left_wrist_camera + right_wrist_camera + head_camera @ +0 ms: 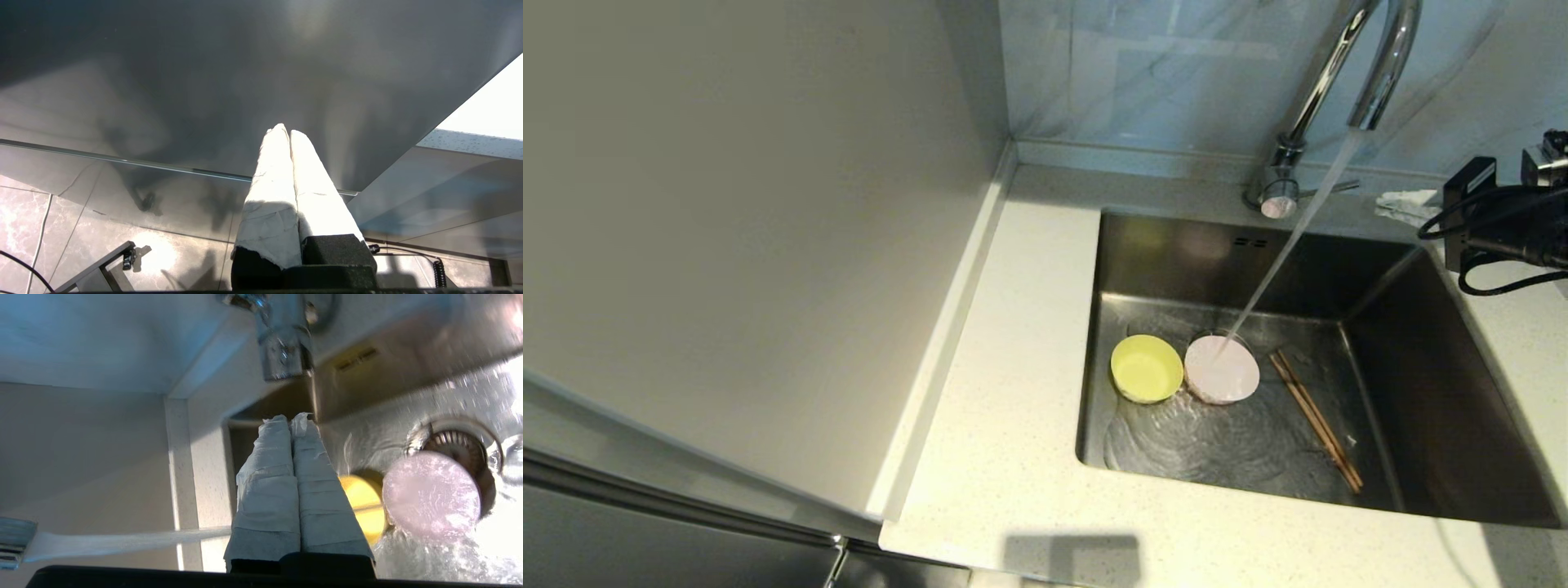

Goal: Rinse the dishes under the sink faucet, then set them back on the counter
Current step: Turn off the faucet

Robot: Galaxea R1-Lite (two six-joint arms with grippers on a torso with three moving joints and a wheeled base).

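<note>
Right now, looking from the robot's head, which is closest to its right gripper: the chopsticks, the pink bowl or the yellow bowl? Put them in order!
From the right gripper, at the sink's far right edge:
1. Chopsticks, on the sink floor's right side.
2. Pink bowl, mid-sink, under the water.
3. Yellow bowl, by the sink's left wall.

Faucet [1347, 82] arch cut by top edge; right arm [1503, 220] mostly off frame; drain [453, 443] half hidden behind pink bowl [431, 496].

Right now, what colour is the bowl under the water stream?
Pale pink bowl, clearest in the head view.
</note>
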